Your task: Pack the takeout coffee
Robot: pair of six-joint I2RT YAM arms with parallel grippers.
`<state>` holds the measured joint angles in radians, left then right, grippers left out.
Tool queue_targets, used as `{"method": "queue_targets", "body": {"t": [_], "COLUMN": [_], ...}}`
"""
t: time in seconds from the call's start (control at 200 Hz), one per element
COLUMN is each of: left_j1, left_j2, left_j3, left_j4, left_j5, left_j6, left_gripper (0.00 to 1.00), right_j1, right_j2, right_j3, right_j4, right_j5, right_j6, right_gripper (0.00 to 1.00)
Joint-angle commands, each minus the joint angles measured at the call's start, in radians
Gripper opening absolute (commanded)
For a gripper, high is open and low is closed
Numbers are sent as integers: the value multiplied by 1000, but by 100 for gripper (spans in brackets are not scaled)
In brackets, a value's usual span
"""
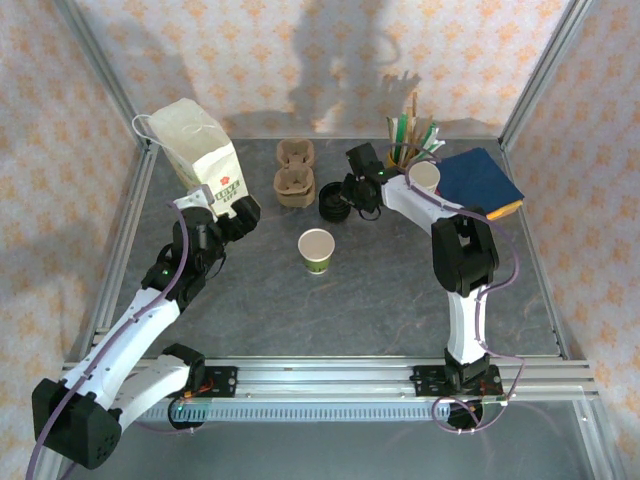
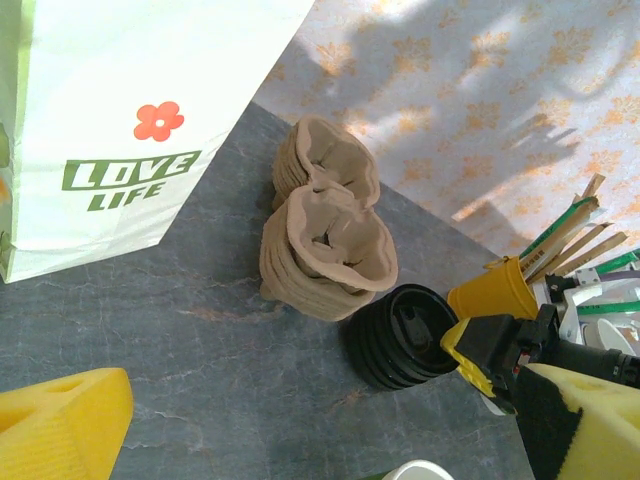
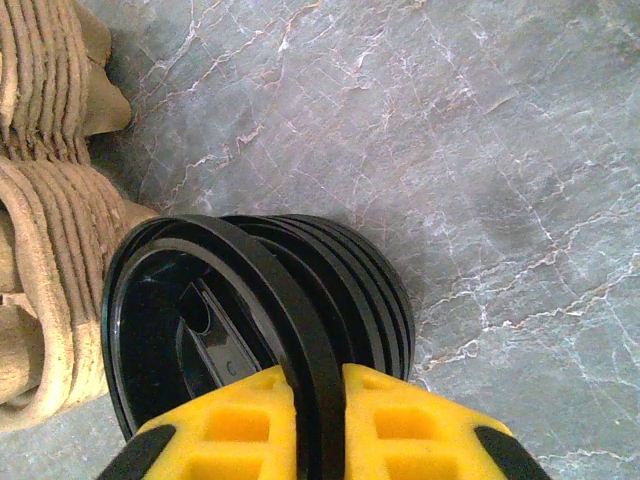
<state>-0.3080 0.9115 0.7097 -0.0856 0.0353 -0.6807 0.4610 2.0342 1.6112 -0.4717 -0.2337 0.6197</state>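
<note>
The takeout coffee cup [image 1: 316,250], white paper with a green lower part, stands open-topped and lidless at the table's middle; its rim [image 2: 420,470] shows at the bottom of the left wrist view. A stack of black plastic lids [image 1: 333,203] sits behind it. My right gripper [image 1: 352,195] is shut on the rim of the top lid [image 3: 290,290], the yellow fingers of the right gripper [image 3: 318,375] pinching it from both sides. My left gripper [image 1: 240,212] hangs wide open with nothing between its fingers, beside the paper bag [image 1: 205,150] and left of the lids [image 2: 400,335].
The white "LOVE LIFE" bag [image 2: 120,120] stands at the back left. Stacked brown pulp cup carriers [image 1: 295,180] sit left of the lids. A yellow cup of sticks and straws [image 1: 405,150], a stack of white cups [image 1: 425,178] and blue napkins [image 1: 480,180] fill the back right.
</note>
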Motion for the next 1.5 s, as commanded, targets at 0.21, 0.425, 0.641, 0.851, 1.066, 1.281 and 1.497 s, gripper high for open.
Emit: {"method": "queue_targets", "body": {"t": [0.21, 0.425, 0.641, 0.851, 1.066, 1.281, 1.497], "left_j1": [-6, -6, -6, -6, -13, -49, -108], "left_j2": [-28, -36, -20, 86, 208, 288, 348], "left_j3": [8, 47, 123, 275, 394, 435, 444], "left_j4": [-26, -55, -76, -108, -95, -49, -40], "left_j5": [-31, -21, 58, 297, 557, 703, 736], "left_j6": [16, 18, 18, 0, -34, -42, -22], "left_gripper": [99, 99, 99, 98, 95, 92, 78], "right_j1": [-4, -4, -2, 12, 79, 153, 177], "right_j2": [-66, -148, -269, -452, -608, -693, -739], "right_j3": [55, 52, 22, -102, -192, -258, -339], "right_j4": [-53, -64, -53, 45, 94, 111, 161], "right_j5": [53, 77, 49, -78, -137, -120, -143], "right_j6": [-40, -70, -109, -156, -197, -209, -189], "right_gripper": [7, 3, 0, 0, 0, 0, 0]}}
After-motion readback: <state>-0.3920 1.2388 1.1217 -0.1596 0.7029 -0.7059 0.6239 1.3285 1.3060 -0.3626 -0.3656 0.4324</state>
